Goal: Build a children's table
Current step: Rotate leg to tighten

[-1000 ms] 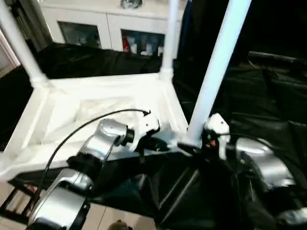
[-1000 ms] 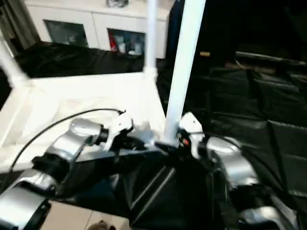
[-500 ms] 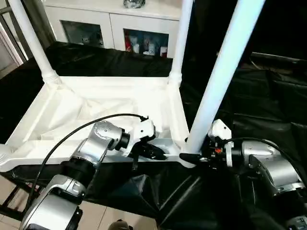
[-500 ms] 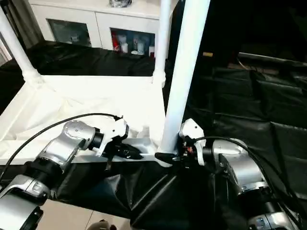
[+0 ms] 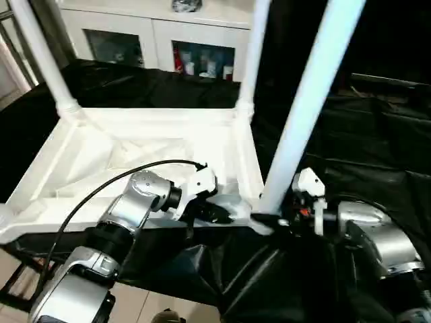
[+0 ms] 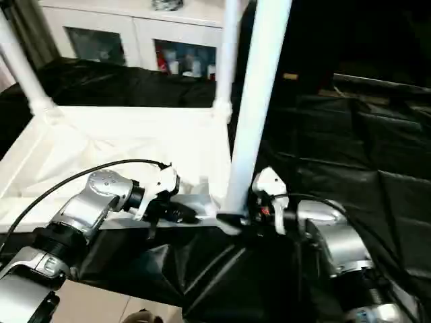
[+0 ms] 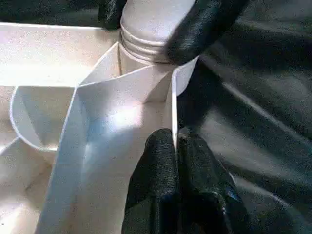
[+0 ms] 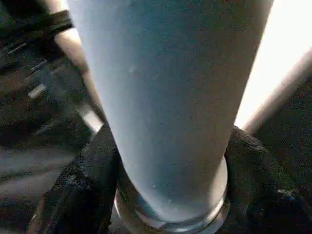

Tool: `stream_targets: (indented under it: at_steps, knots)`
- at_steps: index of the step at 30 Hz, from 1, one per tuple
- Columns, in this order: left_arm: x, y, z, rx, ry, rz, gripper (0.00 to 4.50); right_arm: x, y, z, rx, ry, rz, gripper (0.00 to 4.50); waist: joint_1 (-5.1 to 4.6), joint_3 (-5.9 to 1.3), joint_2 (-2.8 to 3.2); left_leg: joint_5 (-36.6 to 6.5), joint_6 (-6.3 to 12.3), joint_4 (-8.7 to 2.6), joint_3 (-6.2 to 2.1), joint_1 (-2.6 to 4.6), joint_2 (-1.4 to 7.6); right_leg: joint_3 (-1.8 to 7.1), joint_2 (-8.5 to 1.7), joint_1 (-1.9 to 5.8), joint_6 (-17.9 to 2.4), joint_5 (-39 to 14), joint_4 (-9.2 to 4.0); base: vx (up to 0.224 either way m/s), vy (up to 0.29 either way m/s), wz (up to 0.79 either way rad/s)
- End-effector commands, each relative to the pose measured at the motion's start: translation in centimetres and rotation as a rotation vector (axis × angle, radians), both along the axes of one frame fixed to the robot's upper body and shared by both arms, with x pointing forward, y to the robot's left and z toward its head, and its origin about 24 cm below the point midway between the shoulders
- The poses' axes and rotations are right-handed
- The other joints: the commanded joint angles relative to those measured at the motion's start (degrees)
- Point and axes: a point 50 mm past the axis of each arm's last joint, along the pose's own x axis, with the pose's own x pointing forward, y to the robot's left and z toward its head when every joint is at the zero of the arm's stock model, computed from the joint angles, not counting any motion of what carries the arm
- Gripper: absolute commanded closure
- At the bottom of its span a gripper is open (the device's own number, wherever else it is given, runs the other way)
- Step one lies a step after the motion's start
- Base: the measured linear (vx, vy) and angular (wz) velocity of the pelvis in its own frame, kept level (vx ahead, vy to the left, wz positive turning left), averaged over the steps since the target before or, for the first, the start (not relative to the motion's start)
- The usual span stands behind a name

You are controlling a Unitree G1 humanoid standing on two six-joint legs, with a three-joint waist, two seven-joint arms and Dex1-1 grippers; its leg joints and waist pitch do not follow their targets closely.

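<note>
Ribbed white tabletop [image 5: 135,151] (matte plastic), round tapered leg [image 5: 303,114].

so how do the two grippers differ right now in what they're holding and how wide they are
The left gripper is pinched shut on the thin rim wall of the tabletop, its fingers nearly meeting. The right gripper stands much wider, one black finger either side of the base of the near leg, right at its corner socket. The left grips a flat edge; the right wraps a round tube. Both work at the same near corner.
</note>
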Motion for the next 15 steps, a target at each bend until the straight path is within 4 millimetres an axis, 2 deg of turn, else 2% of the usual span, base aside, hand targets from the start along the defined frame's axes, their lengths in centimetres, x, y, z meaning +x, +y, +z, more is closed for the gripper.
stream_targets:
  at_steps: [1, 2, 3, 4, 5, 6, 7, 8, 12, 13, 15]
  knots:
    - [1.1, -2.1, 1.4, -0.07, -0.064, 0.053, 4.5, 0.6, 0.9, -1.3, -0.031, 0.041, -0.114, 1.83, -0.17, -3.57, -0.73, -15.67, -0.17, -4.52, -0.49, 0.27, 1.29, 2.72, -3.71, 2.79, -8.37, -21.52, -5.34, 0.0, 0.0, 0.0]
    - [1.1, -2.1, 1.4, -0.07, -0.064, 0.053, 4.5, 0.6, 0.9, -1.3, -0.031, 0.041, -0.114, 1.83, -0.18, -3.58, -0.7, -15.74, -0.09, -4.41, -0.36, 0.6, 1.24, 2.77, -3.64, 2.52, -8.35, -21.61, -5.51, 0.0, 0.0, 0.0]
    - [1.2, -2.2, 1.5, -0.07, -0.068, 0.069, 4.5, 0.7, 1.1, -1.4, -0.028, 0.044, -0.129, 1.83, -0.17, -3.65, -0.77, -15.32, 0.1, -4.4, -0.41, 0.46, 1.22, 2.86, -3.74, 2.85, -8.53, -20.53, -5.33, 0.0, 0.0, 0.0]
    - [2.1, -3.4, 1.7, -0.076, -0.093, 0.154, 4.5, 1.2, 2.5, -1.9, -0.011, 0.058, -0.22, 1.83, -0.23, -3.67, -0.59, -14.91, 0.1, -4.38, -0.32, 0.54, 1.21, 2.85, -3.52, 2.52, -8.67, -19.62, -5.29, 0.0, 0.0, 0.0]
    - [2.2, -3.7, 1.8, -0.078, -0.096, 0.166, 4.5, 1.3, 2.7, -2.0, -0.007, 0.06, -0.233, 1.83, -0.25, -3.74, -0.61, -14.73, -0.04, -4.29, -0.26, 0.63, 1.16, 2.91, -3.56, 2.47, -8.91, -18.97, -5.24, 0.0, 0.0, 0.0]
    - [2.5, -4.4, 1.9, -0.084, -0.105, 0.199, 4.5, 1.5, 3.6, -2.1, 0.002, 0.067, -0.269, 1.83, -0.28, -3.86, -0.73, -13.18, -0.25, -4.33, -0.38, 0.26, 1.13, 2.85, -3.52, 2.93, -9.16, -17.07, -4.82, 0.0, 0.0, 0.0]
    - [2.8, -5.2, 2.1, -0.093, -0.113, 0.23, 4.5, 1.8, 4.3, -2.2, 0.008, 0.075, -0.308, 1.83, -0.15, -3.87, -0.42, -13.07, -0.26, -4.2, -0.27, 0.58, 1.16, 2.93, -3.58, 2.66, -9.57, -16.01, -4.83, 0.0, 0.0, 0.0]
    - [2.8, -5.2, 2.1, -0.093, -0.113, 0.23, 4.5, 1.8, 4.3, -2.2, 0.008, 0.075, -0.308, 1.83, -0.24, -3.88, -0.49, -13.01, -0.24, -4.23, -0.25, 0.5, 1.15, 2.95, -3.53, 2.73, -9.74, -15.53, -4.78, 0.0, 0.0, 0.0]
    - [2.7, -7.1, 2.4, -0.113, -0.144, 0.226, 4.5, 2.3, 6.7, -1.9, 0.039, 0.046, -0.32, 1.83, -0.07, -4.04, -0.5, -11.55, 0.51, -4.09, -0.2, 0.32, 1.09, 2.93, -3.54, 3.09, -10.41, -11.65, -4.43, 0.0, 0.0, 0.0]
    - [2.6, -7.3, 2.4, -0.117, -0.148, 0.212, 4.5, 2.3, 6.8, -1.9, 0.046, 0.042, -0.316, 1.49, -0.05, -4.0, -0.68, -11.56, 0.96, -4.06, -0.13, 0.27, 1.05, 2.93, -3.54, 3.19, -10.35, -11.63, -4.51, 0.0, 0.0, 0.0]
    - [2.3, -7.3, 2.3, -0.126, -0.141, 0.182, 4.5, 2.4, 6.7, -1.5, 0.078, 0.041, -0.305, 1.14, -0.02, -3.93, -0.65, -11.84, 1.33, -4.14, -0.14, 0.31, 1.1, 2.93, -3.6, 3.18, -10.11, -12.5, -4.65, 0.0, 0.0, 0.0]
